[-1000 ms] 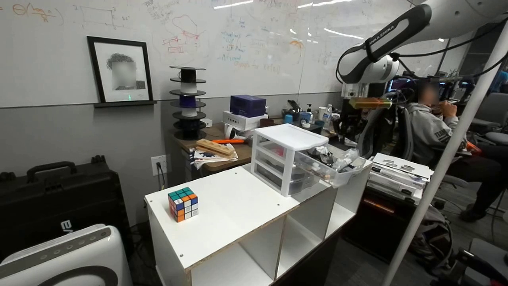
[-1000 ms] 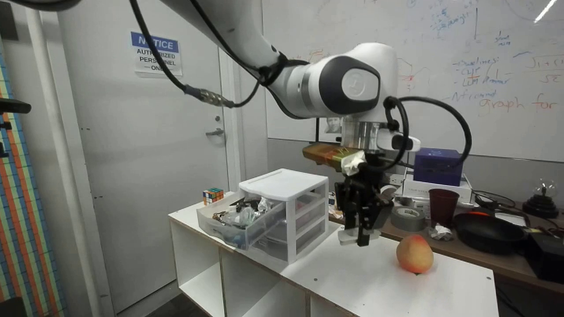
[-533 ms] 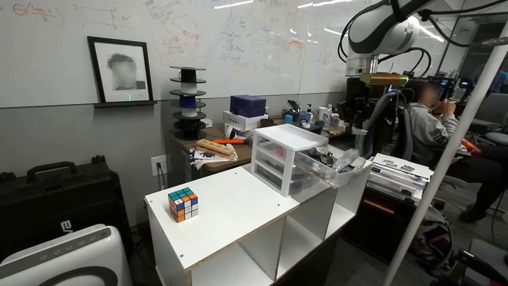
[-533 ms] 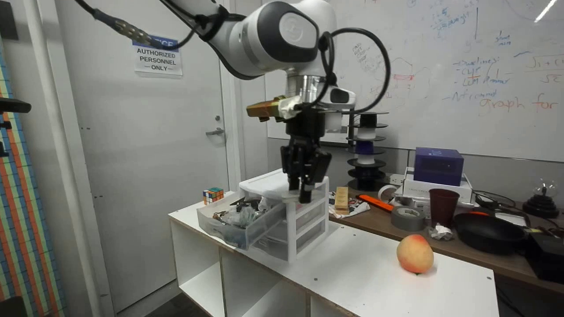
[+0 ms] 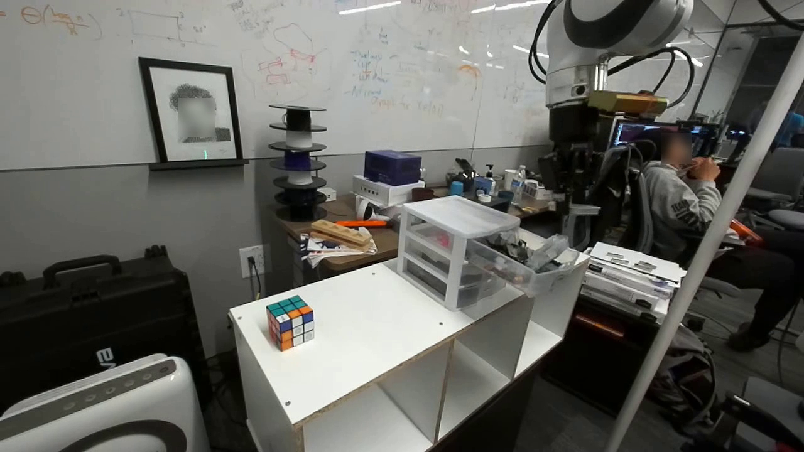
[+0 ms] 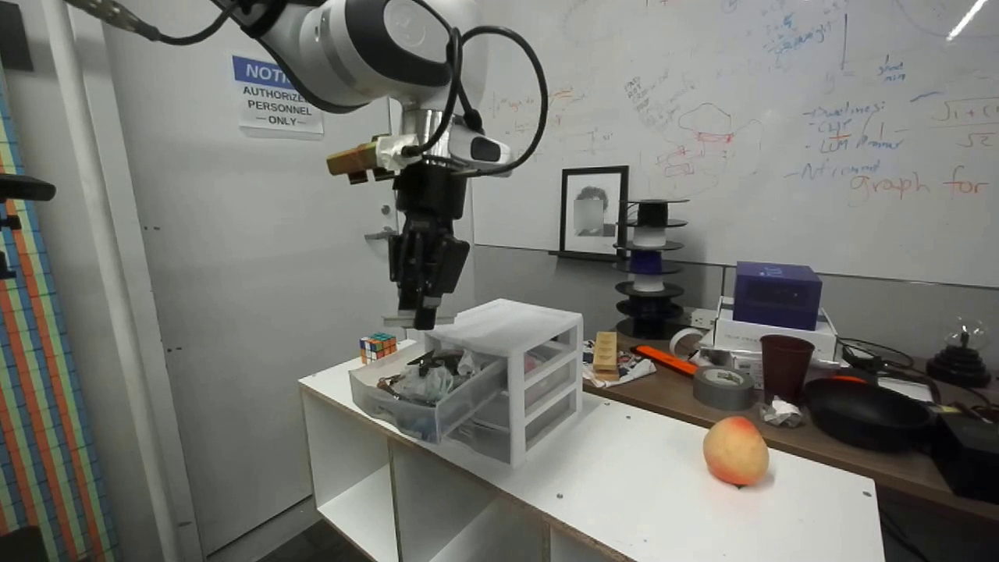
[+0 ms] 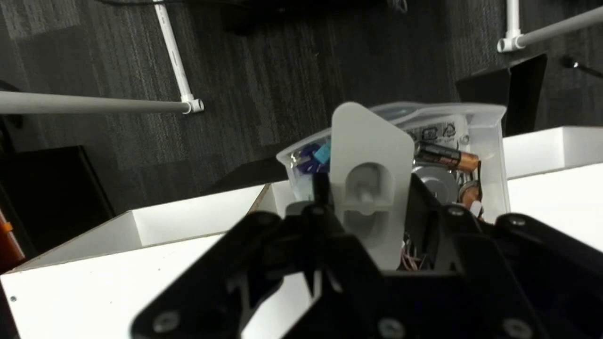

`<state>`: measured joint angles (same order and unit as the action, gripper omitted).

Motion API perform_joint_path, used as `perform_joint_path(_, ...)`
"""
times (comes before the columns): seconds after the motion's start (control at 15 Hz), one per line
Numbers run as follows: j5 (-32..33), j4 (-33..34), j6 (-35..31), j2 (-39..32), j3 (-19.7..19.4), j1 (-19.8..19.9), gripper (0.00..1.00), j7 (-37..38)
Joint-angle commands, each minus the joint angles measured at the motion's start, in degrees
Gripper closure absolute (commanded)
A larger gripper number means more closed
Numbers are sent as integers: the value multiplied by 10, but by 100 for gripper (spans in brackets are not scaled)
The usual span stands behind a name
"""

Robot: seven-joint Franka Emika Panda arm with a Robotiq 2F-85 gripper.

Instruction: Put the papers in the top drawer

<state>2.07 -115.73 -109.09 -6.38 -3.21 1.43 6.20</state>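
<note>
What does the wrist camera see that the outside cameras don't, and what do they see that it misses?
Only the wrist view clearly shows the battery and the recycling sign in the top drawer, plus two hollows in the pale piece.

Only the exterior views show the cube, the purple box and the spools, all three in both. In an exterior view there is also a peach.

Shared: the gripper, the pale piece, the open top drawer and the shelf.
</note>
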Motion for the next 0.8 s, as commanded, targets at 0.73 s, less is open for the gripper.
perform_joint_path(0.73, -7, -102, -141, -8, 16, 0, 83, -88)
